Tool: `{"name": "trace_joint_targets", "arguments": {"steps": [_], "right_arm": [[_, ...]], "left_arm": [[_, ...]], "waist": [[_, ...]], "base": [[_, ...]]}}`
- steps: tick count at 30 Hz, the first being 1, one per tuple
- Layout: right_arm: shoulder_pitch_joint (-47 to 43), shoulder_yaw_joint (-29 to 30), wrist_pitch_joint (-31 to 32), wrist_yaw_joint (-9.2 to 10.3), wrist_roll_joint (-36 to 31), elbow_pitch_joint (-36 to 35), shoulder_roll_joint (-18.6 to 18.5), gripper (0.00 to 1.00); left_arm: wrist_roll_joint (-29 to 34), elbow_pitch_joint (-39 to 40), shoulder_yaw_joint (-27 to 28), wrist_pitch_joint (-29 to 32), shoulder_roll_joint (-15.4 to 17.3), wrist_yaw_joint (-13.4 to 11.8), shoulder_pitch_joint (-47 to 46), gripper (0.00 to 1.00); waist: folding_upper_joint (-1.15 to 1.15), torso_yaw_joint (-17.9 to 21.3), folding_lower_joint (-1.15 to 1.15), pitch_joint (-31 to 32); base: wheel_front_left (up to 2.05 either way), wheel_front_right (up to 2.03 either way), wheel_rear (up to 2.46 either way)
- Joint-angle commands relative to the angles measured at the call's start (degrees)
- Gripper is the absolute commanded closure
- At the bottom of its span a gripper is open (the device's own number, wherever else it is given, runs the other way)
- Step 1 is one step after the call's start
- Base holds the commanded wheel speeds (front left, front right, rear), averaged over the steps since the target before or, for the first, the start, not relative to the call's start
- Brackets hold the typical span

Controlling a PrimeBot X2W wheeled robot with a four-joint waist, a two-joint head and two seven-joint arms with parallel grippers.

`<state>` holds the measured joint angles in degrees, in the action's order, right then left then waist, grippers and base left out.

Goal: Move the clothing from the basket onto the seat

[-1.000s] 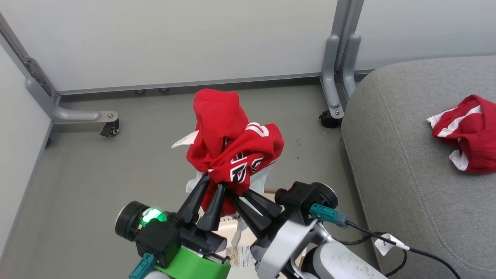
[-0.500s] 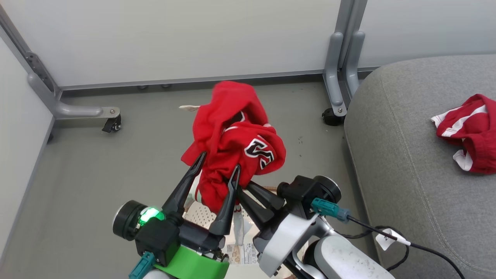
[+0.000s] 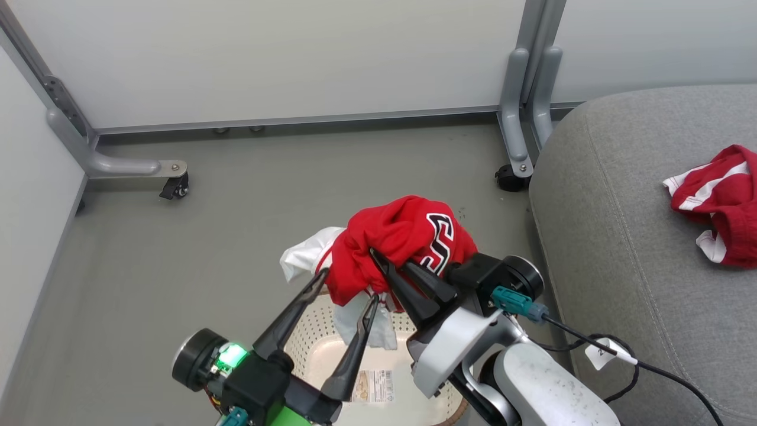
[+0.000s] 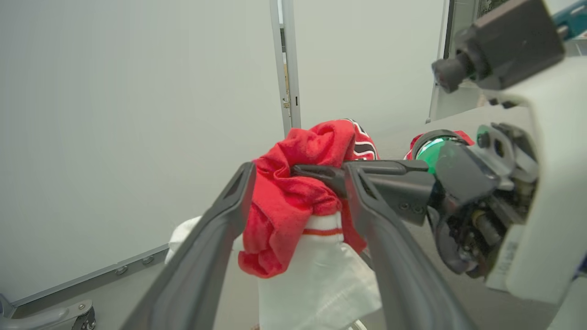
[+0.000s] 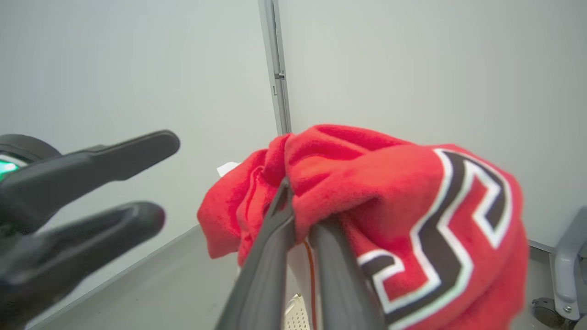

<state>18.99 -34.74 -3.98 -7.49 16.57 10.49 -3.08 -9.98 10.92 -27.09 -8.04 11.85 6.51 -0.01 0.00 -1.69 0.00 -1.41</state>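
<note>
Here the clothing (image 3: 393,242) bunches red, with black-and-white lettering.

Left gripper (image 3: 349,286): two long tapered dark fingers (image 3: 292,311) on a black housing with a green-lit indicator (image 3: 230,357) and a bright green collar (image 3: 284,417) below. Right gripper (image 3: 387,258): same fingers, white wrist shell (image 3: 455,349), teal connector (image 3: 511,300) feeding a black cable (image 3: 568,330) that carries a white tag (image 3: 603,354). Pale forearm (image 3: 544,390) shows dark speckling.

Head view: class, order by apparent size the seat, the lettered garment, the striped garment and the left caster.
1. seat
2. lettered garment
3. striped garment, cut by the frame edge
4. left caster
Two and three are unsure: the lettered one is nearer the camera.
</note>
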Motion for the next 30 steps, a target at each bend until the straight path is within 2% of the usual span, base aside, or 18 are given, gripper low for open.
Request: {"name": "trace_joint_targets", "arguments": {"steps": [1, 9, 20, 24, 30], "right_arm": [[0.13, 0.27, -0.44, 0.00, -0.38, 0.24, -0.26, 1.00], [-1.00, 0.67, -0.98, 0.00, -0.57, 1.62, -0.32, 1.00], [-1.08, 1.27, -1.31, 0.00, -0.77, 2.35, -0.39, 1.00], [-0.45, 1.84, -1.55, 0.00, -1.06, 2.63, -0.43, 1.00], [0.48, 3.04, -2.18, 0.00, -1.80, 2.61, -0.39, 1.00]], "left_arm": [[-0.23, 0.24, -0.39, 0.43, 0.53, 0.12, 1.28, 0.00], [-1.42, -0.97, -2.54, 2.28, 2.29, 0.37, 3.45, 0.00], [-1.66, -2.43, -2.56, 2.30, 2.67, -0.48, 2.92, 0.00], [-1.71, -2.90, -2.73, 1.74, 2.57, -0.48, 1.66, 0.00], [-1.55, -2.97, -3.05, 1.29, 2.91, -0.67, 0.45, 0.00]], "waist": [[0.00, -0.03, 0.00, 0.02], [0.00, 0.02, 0.00, 0.08], [0.00, 1.42, 0.00, -0.82], [0.00, 3.15, 0.00, -1.81], [0.00, 7.74, 0.00, -3.96]], "base": [[0.00, 0.00, 0.00], [0.00, 0.00, 0.00], [0.00, 0.00, 0.00], [0.00, 0.00, 0.00], [0.00, 0.00, 0.00]]}}
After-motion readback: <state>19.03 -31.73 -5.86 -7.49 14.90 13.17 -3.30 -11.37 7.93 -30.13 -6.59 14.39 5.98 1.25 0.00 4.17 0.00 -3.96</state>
